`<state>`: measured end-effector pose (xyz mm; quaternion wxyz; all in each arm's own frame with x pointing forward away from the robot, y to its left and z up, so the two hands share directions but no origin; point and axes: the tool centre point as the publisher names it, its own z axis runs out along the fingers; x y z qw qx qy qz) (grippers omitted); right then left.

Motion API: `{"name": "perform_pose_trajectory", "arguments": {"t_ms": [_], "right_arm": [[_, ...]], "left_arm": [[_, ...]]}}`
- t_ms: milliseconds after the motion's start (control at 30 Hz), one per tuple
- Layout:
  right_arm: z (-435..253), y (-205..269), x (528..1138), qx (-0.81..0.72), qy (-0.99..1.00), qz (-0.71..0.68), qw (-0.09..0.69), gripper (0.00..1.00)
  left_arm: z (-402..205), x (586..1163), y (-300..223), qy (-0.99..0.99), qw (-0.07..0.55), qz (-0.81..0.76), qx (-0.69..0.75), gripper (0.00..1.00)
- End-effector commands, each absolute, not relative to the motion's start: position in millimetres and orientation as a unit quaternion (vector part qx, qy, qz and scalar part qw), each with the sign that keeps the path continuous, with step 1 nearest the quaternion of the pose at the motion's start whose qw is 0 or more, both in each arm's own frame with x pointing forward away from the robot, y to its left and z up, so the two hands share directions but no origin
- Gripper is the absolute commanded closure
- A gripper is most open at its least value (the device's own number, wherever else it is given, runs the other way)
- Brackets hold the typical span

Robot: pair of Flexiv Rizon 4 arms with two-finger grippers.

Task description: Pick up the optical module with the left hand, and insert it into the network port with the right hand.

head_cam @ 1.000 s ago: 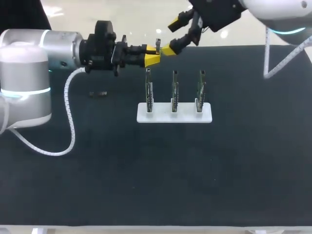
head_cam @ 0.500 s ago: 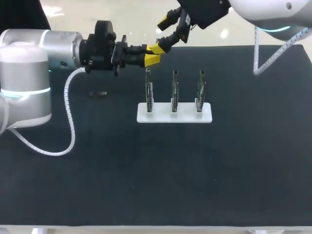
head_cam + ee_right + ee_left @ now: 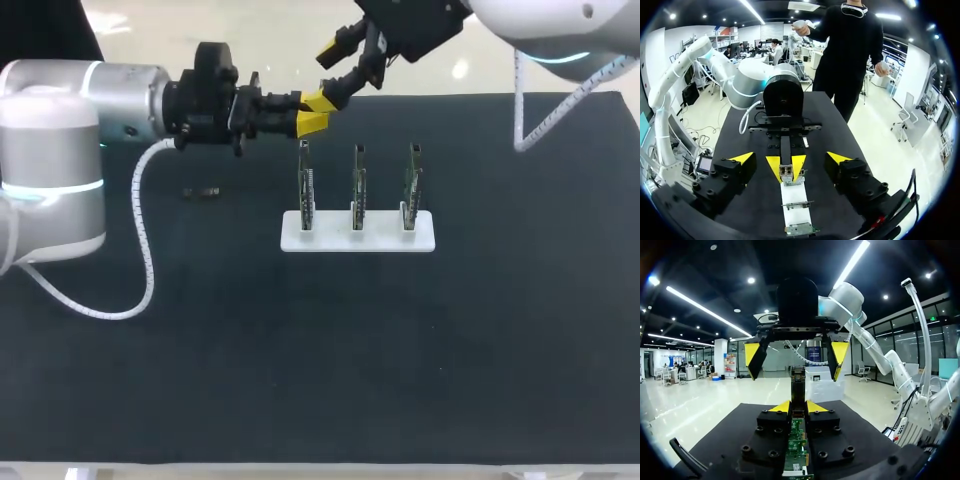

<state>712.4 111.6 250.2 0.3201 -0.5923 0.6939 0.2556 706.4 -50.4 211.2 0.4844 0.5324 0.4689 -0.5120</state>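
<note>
**Handling (judged).** The optical module (image 3: 798, 382) looks like a slim, rigid, metal-cased bar. It is probably light, and its smooth sides could slip or twist under a light pinch. The connector end is probably delicate. The best hold for the right gripper (image 3: 322, 75) would be flat on the two long sides of the exposed length. That hold should sit square to the module's axis and stay clear of the tip that must enter the port.

**Appearance.** It has a narrow dark body with a silvery, boxy end face. Finer detail is too small to make out.

**Location.** The module is held in the air over the far edge of the counter (image 3: 300, 350). It is at about 11 o'clock from the white stand (image 3: 385, 238) and not touching it.

**Left gripper** (image 3: 312, 120). It is clamped on the module's rear portion, with a yellow tip pressing from each side. The front portion juts out ahead of the tips.

**Right gripper.** Its fingers are spread wide and straddle the module's free end. There is a gap on both sides and no contact.

**Other.** The stand carries three upright circuit boards (image 3: 358, 185), which presumably hold the ports. At 9 o'clock from the stand, well apart from it, a small dark part (image 3: 202, 192) lies on the counter. I cannot tell what it is.
</note>
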Motion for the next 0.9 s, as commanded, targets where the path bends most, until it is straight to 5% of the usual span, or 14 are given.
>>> {"name": "perform_pose_trajectory", "arguments": {"t_ms": [33, 133, 267, 433, 500, 667, 700, 733, 900], "right_arm": [[250.8, 111.9, 711.0, -0.593, 0.693, 0.256, 0.32, 0.24], [251.7, 112.4, 710.9, -0.594, 0.693, 0.257, 0.318, 0.3], [252.3, 112.5, 710.8, -0.594, 0.693, 0.257, 0.316, 0.56], [252.2, 112.0, 711.5, -0.595, 0.693, 0.257, 0.314, 0.78], [252.0, 111.7, 711.8, -0.596, 0.693, 0.256, 0.314, 1.0], [252.1, 111.3, 711.9, -0.597, 0.693, 0.255, 0.313, 1.0], [252.2, 111.3, 711.8, -0.596, 0.694, 0.255, 0.313, 1.0], [252.4, 111.2, 711.8, -0.596, 0.694, 0.255, 0.313, 1.0], [252.8, 111.4, 711.6, -0.596, 0.695, 0.254, 0.312, 1.0]], "left_arm": [[210.8, 706.5, -50.3, 0.468, 0.485, -0.512, 0.532, 1.0], [210.8, 706.5, -50.3, 0.468, 0.485, -0.512, 0.532, 1.0], [210.8, 706.5, -50.3, 0.468, 0.485, -0.512, 0.532, 1.0], [210.8, 706.5, -50.3, 0.468, 0.485, -0.512, 0.532, 1.0], [210.8, 706.5, -50.3, 0.468, 0.485, -0.512, 0.532, 1.0], [210.8, 706.5, -50.3, 0.468, 0.485, -0.512, 0.532, 1.0], [210.8, 706.5, -50.3, 0.468, 0.485, -0.512, 0.532, 0.71], [210.8, 706.5, -50.3, 0.468, 0.485, -0.512, 0.532, 0.0], [210.8, 706.5, -50.3, 0.468, 0.485, -0.512, 0.532, 0.0]]}}
